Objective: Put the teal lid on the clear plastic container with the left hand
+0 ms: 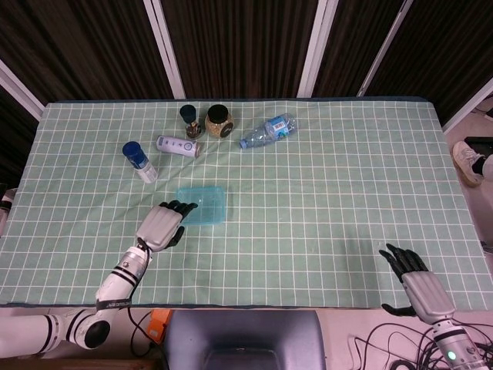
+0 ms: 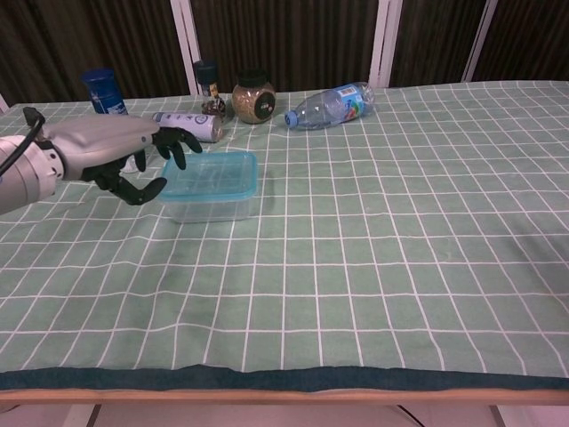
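Note:
The teal lid lies flat on top of the clear plastic container, near the middle left of the checked cloth. My left hand hovers just to the left of the container, apart from it, fingers spread and holding nothing. My right hand hovers open at the table's near right edge, seen only in the head view.
Behind the container stand a blue-capped bottle, a lying white tube, a dark-capped shaker and a round jar. A water bottle lies on its side further right.

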Action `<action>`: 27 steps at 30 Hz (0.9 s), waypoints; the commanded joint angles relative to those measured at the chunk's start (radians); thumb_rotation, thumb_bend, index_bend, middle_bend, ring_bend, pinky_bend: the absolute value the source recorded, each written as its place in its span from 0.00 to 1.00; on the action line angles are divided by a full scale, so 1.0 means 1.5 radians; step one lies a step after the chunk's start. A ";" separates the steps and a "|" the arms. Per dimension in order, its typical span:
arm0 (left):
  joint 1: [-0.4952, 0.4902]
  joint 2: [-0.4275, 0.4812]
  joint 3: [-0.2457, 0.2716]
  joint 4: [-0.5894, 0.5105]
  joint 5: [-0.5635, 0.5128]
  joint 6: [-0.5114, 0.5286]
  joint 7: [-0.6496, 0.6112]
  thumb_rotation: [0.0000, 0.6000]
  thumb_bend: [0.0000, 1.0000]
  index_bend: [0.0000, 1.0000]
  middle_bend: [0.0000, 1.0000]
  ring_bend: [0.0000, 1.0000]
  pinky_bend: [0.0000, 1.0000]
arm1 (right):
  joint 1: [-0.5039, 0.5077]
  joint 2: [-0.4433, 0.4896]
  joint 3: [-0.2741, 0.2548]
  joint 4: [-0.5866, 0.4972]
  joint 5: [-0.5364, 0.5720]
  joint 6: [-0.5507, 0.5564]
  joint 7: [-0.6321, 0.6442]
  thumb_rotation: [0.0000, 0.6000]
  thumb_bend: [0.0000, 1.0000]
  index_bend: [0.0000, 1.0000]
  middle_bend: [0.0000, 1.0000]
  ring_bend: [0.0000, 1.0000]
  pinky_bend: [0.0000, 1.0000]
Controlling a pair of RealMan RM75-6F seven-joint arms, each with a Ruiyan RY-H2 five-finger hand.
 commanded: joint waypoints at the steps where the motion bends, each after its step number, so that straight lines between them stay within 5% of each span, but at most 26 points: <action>1: 0.001 -0.008 -0.011 0.010 0.005 -0.004 0.002 1.00 0.57 0.16 0.21 0.16 0.33 | 0.000 0.001 0.000 0.000 -0.001 0.001 0.000 1.00 0.29 0.00 0.00 0.00 0.00; 27: -0.028 -0.079 -0.068 0.093 -0.063 -0.071 0.097 1.00 0.58 0.12 0.23 0.19 0.32 | 0.002 0.002 0.001 -0.001 0.003 -0.002 0.003 1.00 0.29 0.00 0.00 0.00 0.00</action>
